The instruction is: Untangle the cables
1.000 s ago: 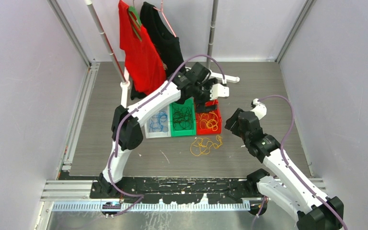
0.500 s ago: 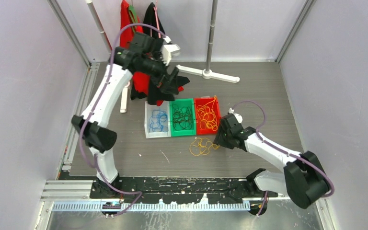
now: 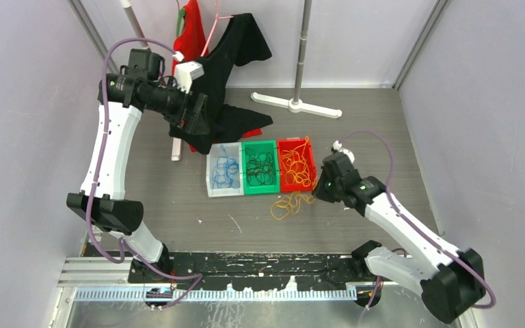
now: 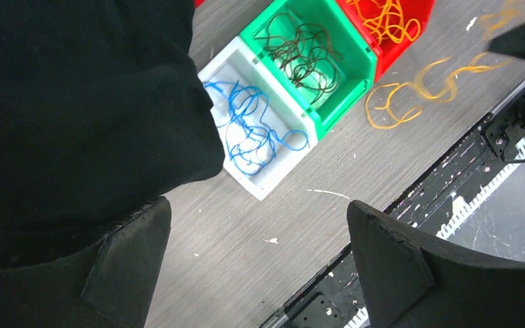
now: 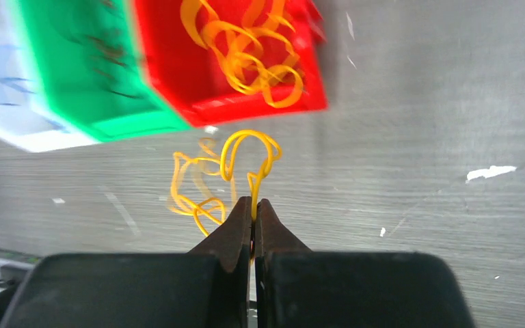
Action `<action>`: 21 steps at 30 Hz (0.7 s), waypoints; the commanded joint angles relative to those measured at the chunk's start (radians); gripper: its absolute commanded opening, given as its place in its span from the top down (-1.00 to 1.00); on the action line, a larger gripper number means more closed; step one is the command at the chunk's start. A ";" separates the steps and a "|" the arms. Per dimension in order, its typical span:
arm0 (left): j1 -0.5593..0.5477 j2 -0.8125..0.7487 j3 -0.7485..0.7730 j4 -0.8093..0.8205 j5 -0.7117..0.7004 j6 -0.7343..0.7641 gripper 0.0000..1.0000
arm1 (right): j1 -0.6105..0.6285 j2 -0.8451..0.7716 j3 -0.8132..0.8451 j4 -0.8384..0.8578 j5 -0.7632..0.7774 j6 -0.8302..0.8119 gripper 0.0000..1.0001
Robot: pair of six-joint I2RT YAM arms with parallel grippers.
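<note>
Right gripper [image 5: 253, 205]: jaws pinched together on one yellow-orange cord [image 5: 249, 154], which loops up out of the tips. The loose yellow-orange bunch [image 3: 290, 203] it belongs to lies on the grey wood-grain table [image 3: 383, 137], near the middle, just in front of the red bin [image 5: 260, 108].

Step in hand, by judgement: drawing one strand out of the tangle for sorting by colour. The next move likely calls for a slow lift so neighbouring loops slip free, then a carry over the red bin's rim.

Left gripper [image 4: 256, 207]: jaws wide, nothing between them, raised near the table's far left corner against a black garment [image 4: 75, 102].

Cords thin, springy, curled; bins hard plastic. Green bin [image 5: 137, 123] holds black cords [image 4: 307, 55], white bin [image 4: 268, 186] blue cords [image 4: 249, 130].
</note>
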 commanded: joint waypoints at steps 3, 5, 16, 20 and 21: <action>0.054 -0.064 -0.058 -0.025 0.011 -0.008 -0.99 | 0.002 -0.047 0.341 -0.213 0.081 -0.119 0.98; 0.057 -0.076 -0.063 -0.032 0.005 -0.008 -0.99 | 0.000 -0.001 0.424 -0.208 0.126 -0.160 0.98; 0.120 -0.173 -0.184 0.124 -0.053 -0.031 -0.99 | -0.018 0.333 0.691 -0.025 0.343 -0.361 0.98; 0.124 -0.175 -0.222 0.162 -0.080 -0.029 -0.99 | -0.019 0.420 0.650 0.053 0.375 -0.405 0.98; 0.126 -0.177 -0.228 0.156 -0.076 -0.026 -0.99 | -0.019 0.438 0.635 0.067 0.376 -0.408 0.98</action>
